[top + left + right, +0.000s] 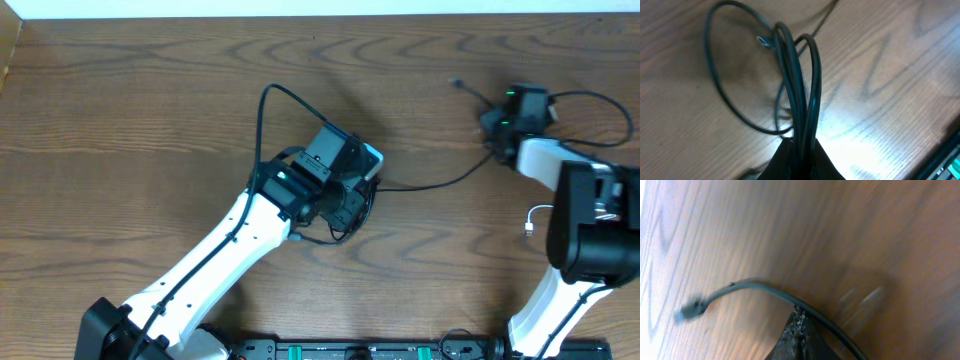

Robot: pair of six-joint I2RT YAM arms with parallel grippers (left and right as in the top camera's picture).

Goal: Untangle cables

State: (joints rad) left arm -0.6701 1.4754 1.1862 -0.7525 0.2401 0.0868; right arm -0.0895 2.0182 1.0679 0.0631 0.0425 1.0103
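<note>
Left gripper (pixel 801 159): jaws together, clamped on a bundle of black cables (pixel 799 95) whose strands run straight out ahead of the fingertips. One wide loop (pixel 715 85) spreads to one side of them on the table (pixel 900 75), and a small plug (pixel 765 41) shows beside the far end of the strands. Right gripper (pixel 797 332): jaws together, pinching a single black cable (pixel 765 287) at the very tips (the wrist view is blurred, so depth of grip cannot be confirmed). Its plug end (pixel 689 311) lies free just past the fingers. Overhead, that cable spans the two grippers in a shallow curve. A white cable (pixel 535 218) lies beside the right arm, untouched. Judgement: the step in hand is drawing one black cable out of the bundle. The next move calls for the right gripper to pull away while the left anchors, slowly, lest the loop cinch.
</note>
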